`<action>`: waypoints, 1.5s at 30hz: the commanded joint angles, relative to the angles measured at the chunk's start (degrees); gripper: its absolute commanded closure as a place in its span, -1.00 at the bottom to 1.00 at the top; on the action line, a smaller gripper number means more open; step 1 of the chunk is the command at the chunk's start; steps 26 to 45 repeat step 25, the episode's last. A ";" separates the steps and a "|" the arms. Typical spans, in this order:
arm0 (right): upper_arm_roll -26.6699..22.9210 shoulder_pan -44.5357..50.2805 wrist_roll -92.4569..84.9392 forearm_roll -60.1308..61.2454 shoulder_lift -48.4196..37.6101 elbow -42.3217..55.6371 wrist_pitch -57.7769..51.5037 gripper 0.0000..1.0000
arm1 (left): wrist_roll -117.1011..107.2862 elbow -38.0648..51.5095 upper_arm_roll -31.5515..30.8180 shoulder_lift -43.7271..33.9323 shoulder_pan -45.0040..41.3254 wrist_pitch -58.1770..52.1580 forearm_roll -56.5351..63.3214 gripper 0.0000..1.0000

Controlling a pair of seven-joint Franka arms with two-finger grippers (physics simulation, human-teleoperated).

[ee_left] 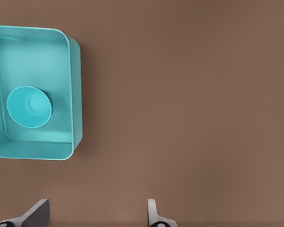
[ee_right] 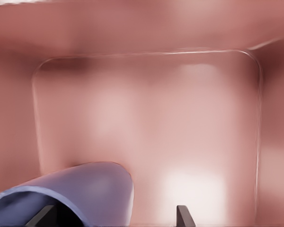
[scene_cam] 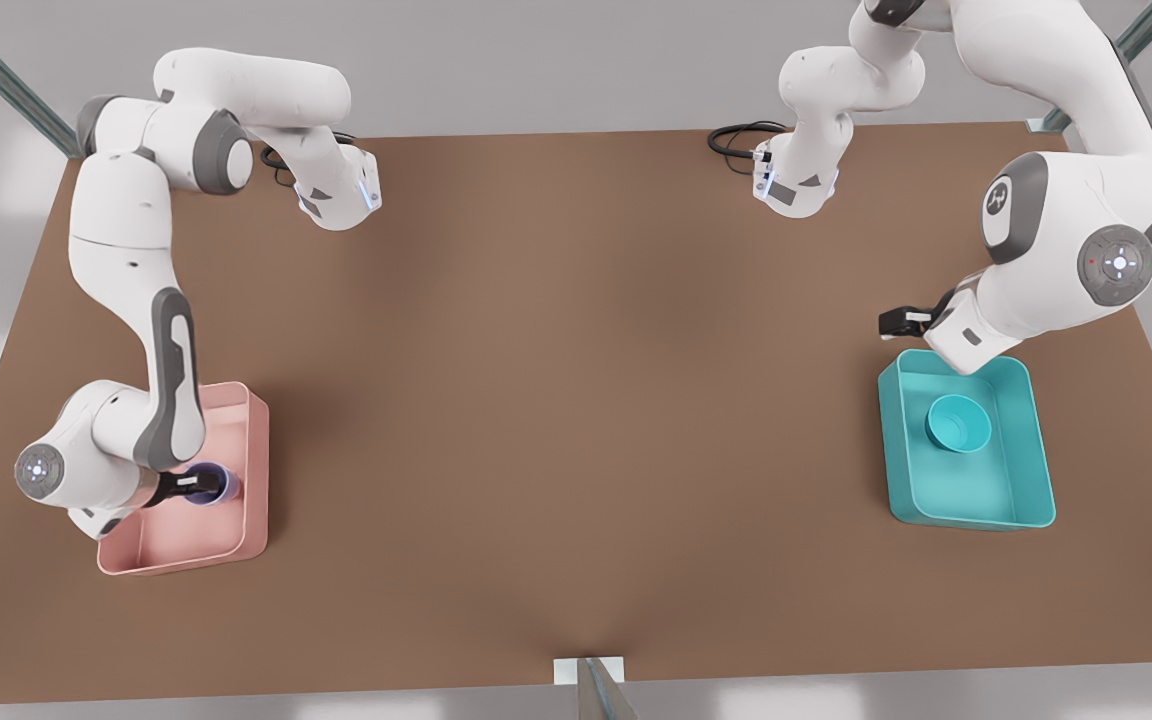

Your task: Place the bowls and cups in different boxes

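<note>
Lavender cup (scene_cam: pixel 215 485), light and rigid I'd guess, straddled at its rim by my open right gripper (scene_cam: pixel 198 485) over pink box (scene_cam: pixel 254 470); left gripper (scene_cam: pixel 894 322) spread, waiting beside teal box (scene_cam: pixel 1021 490).

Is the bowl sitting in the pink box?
No, the bowl sits in the teal box; the pink box has the cup, with the right gripper open around its wall.

Lavender cup (scene_cam: pixel 216 485) upright inside pink box (scene_cam: pixel 251 470), teal bowl (scene_cam: pixel 958 423) resting in teal box (scene_cam: pixel 976 490)
</note>
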 commanded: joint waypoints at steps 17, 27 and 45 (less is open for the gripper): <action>-0.01 11.56 20.24 -7.70 -23.04 12.08 -44.16 -1.00 | -3.31 1.34 -0.13 1.21 3.68 -7.60 -7.84 -1.00; 2.36 11.38 25.95 -7.79 -29.29 5.66 -40.91 -1.00 | -3.22 1.34 -0.22 1.12 3.50 -10.41 -8.11 -1.00; 2.36 11.38 25.95 -7.79 -29.29 5.66 -40.91 -1.00 | -3.22 1.34 -0.22 1.12 3.50 -10.41 -8.11 -1.00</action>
